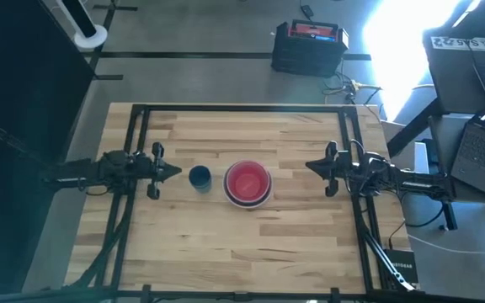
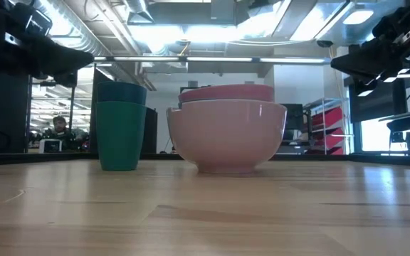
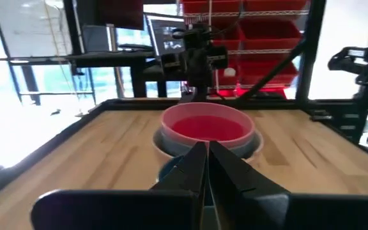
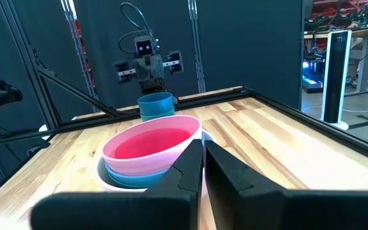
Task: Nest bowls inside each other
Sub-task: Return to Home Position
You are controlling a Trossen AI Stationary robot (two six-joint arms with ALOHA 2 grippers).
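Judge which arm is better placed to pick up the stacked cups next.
Left, probably. The left tool sits close to the stacked cups, pointing at them, with nothing between. The right tool is farther away, and the nested bowls stand between it and the cups.

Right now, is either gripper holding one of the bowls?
No, the left gripper and the right gripper hang empty on opposite sides of the nested bowls, touching none of them.
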